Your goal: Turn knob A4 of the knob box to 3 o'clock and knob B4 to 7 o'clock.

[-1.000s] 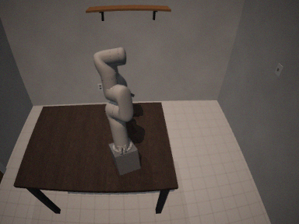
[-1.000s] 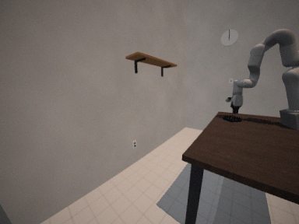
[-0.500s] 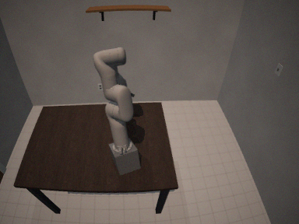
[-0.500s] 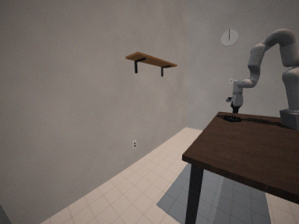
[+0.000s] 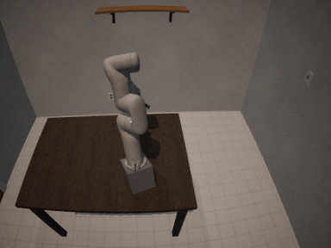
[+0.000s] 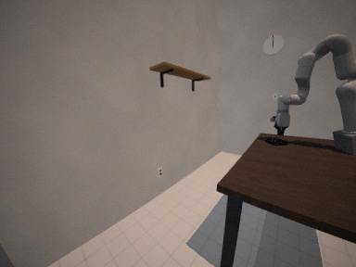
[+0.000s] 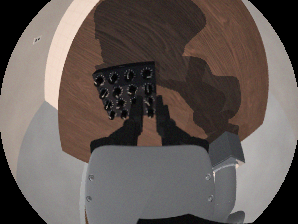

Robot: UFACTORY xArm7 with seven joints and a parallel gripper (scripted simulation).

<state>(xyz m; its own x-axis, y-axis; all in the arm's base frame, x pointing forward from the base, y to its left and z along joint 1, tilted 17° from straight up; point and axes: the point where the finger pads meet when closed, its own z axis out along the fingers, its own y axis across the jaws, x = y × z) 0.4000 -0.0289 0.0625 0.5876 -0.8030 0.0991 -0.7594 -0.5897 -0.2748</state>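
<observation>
Knob box (image 6: 276,141) (image 7: 124,68), black and flat with round dark knobs, sits on the brown wooden table (image 5: 78,164) (image 6: 297,171) (image 7: 75,110) just under the black-fingered gripper (image 6: 281,133) (image 7: 149,103), whose fingers stand a little apart with nothing clamped between them. In the wrist view they straddle its right-hand edge column, most knobs lying up and to the left; farther off, across the table, stands the grey block base (image 5: 143,182) (image 6: 345,143) (image 7: 226,150). I can't read which knob is A4, so I'd settle the socket side before any sideways move.
</observation>
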